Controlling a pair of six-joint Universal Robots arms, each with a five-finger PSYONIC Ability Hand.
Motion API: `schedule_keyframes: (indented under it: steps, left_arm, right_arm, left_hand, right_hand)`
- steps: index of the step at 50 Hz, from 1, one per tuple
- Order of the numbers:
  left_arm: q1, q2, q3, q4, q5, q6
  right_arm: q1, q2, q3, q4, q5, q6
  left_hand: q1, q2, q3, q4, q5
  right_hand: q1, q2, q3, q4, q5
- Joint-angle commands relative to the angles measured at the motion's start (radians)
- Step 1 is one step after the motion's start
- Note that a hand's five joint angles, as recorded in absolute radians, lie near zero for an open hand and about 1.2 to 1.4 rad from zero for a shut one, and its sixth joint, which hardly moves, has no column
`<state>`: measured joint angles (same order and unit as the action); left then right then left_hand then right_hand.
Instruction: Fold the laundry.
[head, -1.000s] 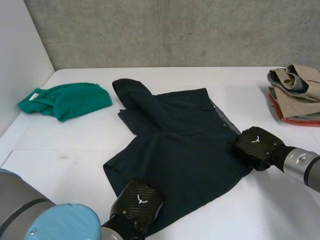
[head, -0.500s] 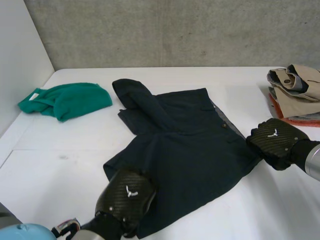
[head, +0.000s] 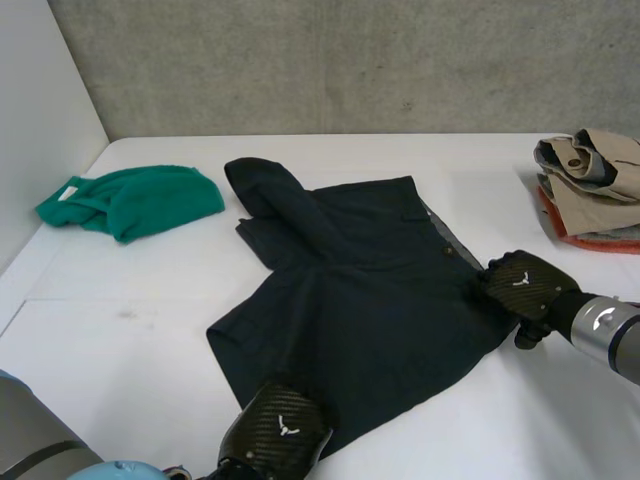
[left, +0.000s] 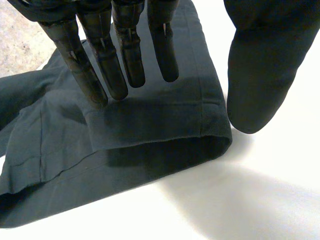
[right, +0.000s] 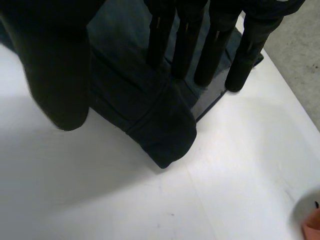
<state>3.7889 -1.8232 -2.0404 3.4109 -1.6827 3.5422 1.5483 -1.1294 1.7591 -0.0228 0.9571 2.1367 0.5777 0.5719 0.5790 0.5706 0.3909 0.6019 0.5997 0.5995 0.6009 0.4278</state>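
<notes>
Head view: dark garment (head: 370, 280) lies spread flat in the middle of the desk (head: 130, 340). You have the left hand (head: 277, 432) at its near hem and the right hand (head: 525, 283) at its right edge, by the buttoned band. Green cloth (head: 135, 200) sits crumpled at the far left, well apart. Pile of folded clothes (head: 590, 185) sits at the far right, beyond the right hand.

Left wrist view: your fingers (left: 127, 55) are straight and slightly spread, tips over the hem. The thumb (left: 260, 75) stands apart, beside the hem's corner. You cannot tell whether the tips touch the cloth.

Right wrist view: your fingers (right: 210, 55) are straight, side by side, tips down at the cloth, thumb (right: 55, 65) held wide. A doubled-over corner of the garment lies under the palm, on the desk. They pinch no cloth.
</notes>
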Motion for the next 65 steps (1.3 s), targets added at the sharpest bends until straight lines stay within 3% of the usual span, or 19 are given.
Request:
schedule_keyframes:
  steps: [1, 8, 17, 29, 31, 32, 37, 42, 46, 49, 55, 57, 60, 65]
  left_arm:
    - [0.000, -0.030, 0.008, 0.022, 0.000, 0.017]
    - [0.000, -0.044, 0.008, 0.062, -0.003, 0.037]
    - [0.003, -0.064, 0.011, 0.090, -0.003, 0.052]
    - [0.006, -0.114, 0.022, 0.123, -0.005, 0.067]
    - [0.008, -0.120, 0.025, 0.126, -0.005, 0.076]
    - [0.011, -0.123, 0.029, 0.133, -0.008, 0.089]
    - [0.035, -0.094, 0.032, 0.146, -0.055, 0.107]
    - [0.043, 0.079, 0.006, 0.128, -0.071, 0.109]
    - [0.035, 0.203, -0.020, 0.065, -0.061, 0.103]
    - [0.038, 0.280, -0.024, -0.031, -0.049, 0.095]
    - [0.041, 0.370, -0.004, -0.258, -0.045, 0.034]
    - [0.043, 0.377, 0.002, -0.298, -0.038, 0.014]
    - [0.052, 0.372, 0.014, -0.320, -0.040, -0.016]
    - [0.120, 0.277, 0.054, -0.162, -0.014, -0.008]
  right_arm:
    - [0.007, 0.056, -0.032, -0.078, 0.003, 0.022]
    - [0.006, 0.053, -0.030, -0.109, 0.005, 0.120]
    - [0.003, 0.051, -0.017, -0.106, 0.012, 0.121]
    - [0.006, 0.048, -0.004, -0.108, 0.012, 0.121]
    - [0.006, 0.048, -0.004, -0.109, 0.014, 0.123]
    - [0.006, 0.046, -0.004, -0.109, 0.014, 0.123]
    - [0.006, 0.025, -0.001, -0.091, 0.037, 0.130]
    - [0.001, -0.128, 0.028, 0.065, 0.066, 0.104]
    - [-0.010, -0.291, 0.040, 0.289, 0.069, 0.022]
    - [-0.028, -0.358, 0.051, 0.426, 0.081, -0.036]
    - [-0.117, -0.452, 0.094, 0.791, 0.103, -0.300]
    - [-0.134, -0.473, 0.092, 0.830, 0.095, -0.375]
    - [-0.131, -0.474, 0.080, 0.819, 0.089, -0.362]
    - [-0.062, -0.348, -0.001, 0.675, 0.069, -0.156]
  left_hand:
    - [0.062, 0.067, 0.060, 0.069, 0.074]
    - [0.158, 0.164, 0.157, 0.165, 0.170]
    - [0.317, 0.323, 0.315, 0.324, 0.329]
    - [0.326, 0.331, 0.324, 0.333, 0.338]
    - [0.431, 0.436, 0.429, 0.438, 0.443]
    - [0.786, 0.792, 0.785, 0.793, 0.798]
    - [0.819, 0.824, 0.817, 0.826, 0.831]
    - [0.819, 0.824, 0.817, 0.826, 0.831]
    - [0.819, 0.824, 0.817, 0.826, 0.831]
    - [0.819, 0.824, 0.817, 0.826, 0.831]
    - [0.819, 0.824, 0.817, 0.826, 0.831]
    - [0.819, 0.824, 0.817, 0.826, 0.831]
    - [0.819, 0.824, 0.817, 0.826, 0.831]
    - [0.819, 0.824, 0.817, 0.826, 0.831]
  right_hand:
    - [0.794, 0.797, 0.797, 0.795, 0.794]
    - [0.794, 0.797, 0.797, 0.795, 0.794]
    - [0.794, 0.797, 0.797, 0.795, 0.794]
    - [0.794, 0.797, 0.797, 0.795, 0.794]
    - [0.794, 0.797, 0.797, 0.795, 0.794]
    - [0.794, 0.797, 0.797, 0.795, 0.794]
    - [0.794, 0.797, 0.797, 0.795, 0.794]
    - [0.794, 0.797, 0.797, 0.795, 0.794]
    - [0.794, 0.797, 0.797, 0.795, 0.794]
    - [0.794, 0.797, 0.797, 0.795, 0.794]
    - [0.794, 0.797, 0.797, 0.795, 0.794]
    - [0.794, 0.797, 0.797, 0.795, 0.794]
    - [0.794, 0.797, 0.797, 0.795, 0.794]
    - [0.794, 0.797, 0.797, 0.795, 0.794]
